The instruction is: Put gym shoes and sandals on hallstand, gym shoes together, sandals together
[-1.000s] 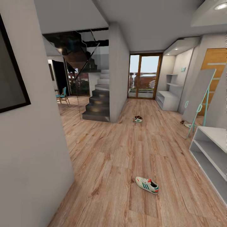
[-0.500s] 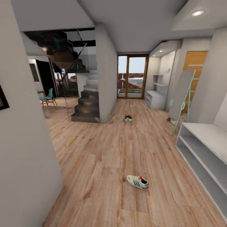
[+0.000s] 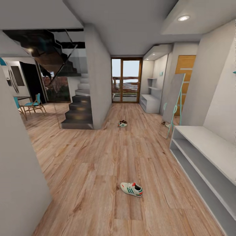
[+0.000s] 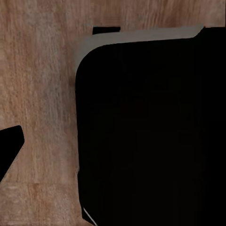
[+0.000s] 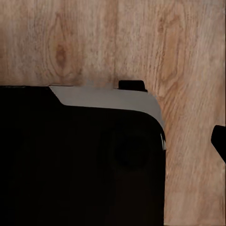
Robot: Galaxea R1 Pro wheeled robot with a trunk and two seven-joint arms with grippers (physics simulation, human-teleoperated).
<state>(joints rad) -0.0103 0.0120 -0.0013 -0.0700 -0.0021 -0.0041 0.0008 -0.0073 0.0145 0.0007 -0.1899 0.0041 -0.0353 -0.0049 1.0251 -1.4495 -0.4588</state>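
Nearby, one gym shoe lies on floor, far from hallstand; tool state: can't tell.

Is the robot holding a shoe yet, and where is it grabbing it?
It cannot be told for sure. One gym shoe lies loose on the corridor floor, another shoe farther along. The wrist views show floor and dark robot body.

Head view facing down the corridor, both wrist views close above the corridor floor, shared planks
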